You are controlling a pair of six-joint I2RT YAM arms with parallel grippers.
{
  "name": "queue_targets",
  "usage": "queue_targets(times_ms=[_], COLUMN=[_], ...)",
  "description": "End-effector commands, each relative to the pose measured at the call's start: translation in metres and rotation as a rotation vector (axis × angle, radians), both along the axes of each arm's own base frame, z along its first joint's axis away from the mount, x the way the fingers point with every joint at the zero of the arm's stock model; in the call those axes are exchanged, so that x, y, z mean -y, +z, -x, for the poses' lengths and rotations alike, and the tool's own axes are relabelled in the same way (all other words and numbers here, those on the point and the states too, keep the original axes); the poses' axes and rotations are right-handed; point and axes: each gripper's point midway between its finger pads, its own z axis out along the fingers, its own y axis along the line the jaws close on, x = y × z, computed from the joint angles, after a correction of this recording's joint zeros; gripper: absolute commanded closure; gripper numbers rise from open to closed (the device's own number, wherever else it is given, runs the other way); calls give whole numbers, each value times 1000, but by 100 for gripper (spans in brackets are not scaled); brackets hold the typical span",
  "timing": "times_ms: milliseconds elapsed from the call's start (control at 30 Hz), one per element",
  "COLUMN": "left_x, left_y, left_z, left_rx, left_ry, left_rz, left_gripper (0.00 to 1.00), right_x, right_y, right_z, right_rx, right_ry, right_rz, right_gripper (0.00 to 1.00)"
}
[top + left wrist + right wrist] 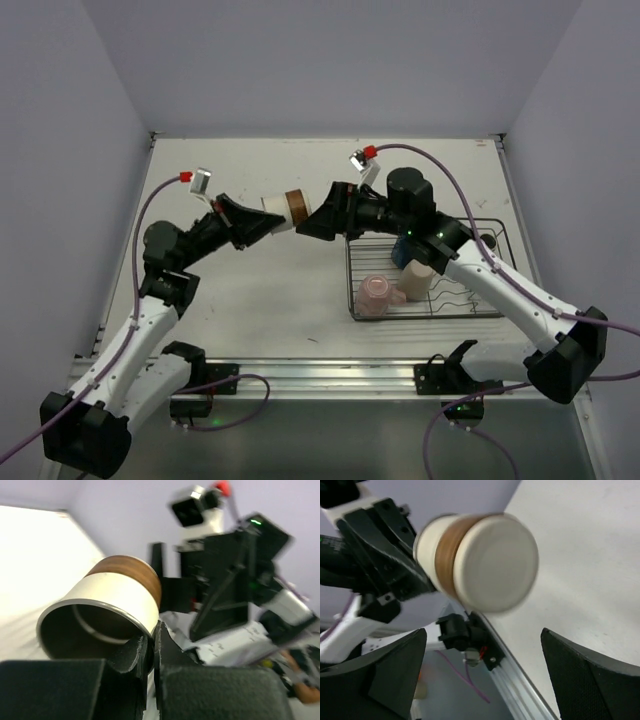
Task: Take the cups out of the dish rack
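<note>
A cream cup with a brown band (285, 210) hangs on its side in mid-air between the two arms. My left gripper (258, 224) is shut on its rim; in the left wrist view the cup (112, 607) has one finger inside its mouth and one outside, with the gripper (153, 636) pinching the wall. My right gripper (318, 216) is open just off the cup's base (492, 562), its gripper (482, 635) spread wide and touching nothing. The dish rack (351, 290) sits at the right and holds a pink cup (376, 295), a beige cup (420, 281) and a blue cup (401, 252).
A dark object (488, 240) sits at the rack's far right corner. The right arm (500, 295) reaches over the rack. A metal rail (320, 375) runs along the table's near edge, and purple cables trail from both arms.
</note>
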Motion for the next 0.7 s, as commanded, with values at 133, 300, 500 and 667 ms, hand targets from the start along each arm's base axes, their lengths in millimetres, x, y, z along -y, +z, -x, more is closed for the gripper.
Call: queue_targets(times_ms=[133, 300, 500, 667], left_x=[-71, -140, -177, -172], left_y=[-80, -124, -163, -183], left_z=[-74, -91, -117, -133], left_rx=[-244, -451, -590, -625], left_ry=[485, 776, 867, 821], left_rz=[-623, -942, -1263, -1320], left_gripper=[100, 100, 100, 100], right_x=[94, 147, 179, 178], right_y=[-17, -31, -51, -52], right_z=[-38, -54, -62, -64], right_rx=[48, 36, -2, -11], right_ry=[-404, -584, -642, -599], right_rz=[412, 614, 759, 759], right_gripper=[1, 1, 1, 1])
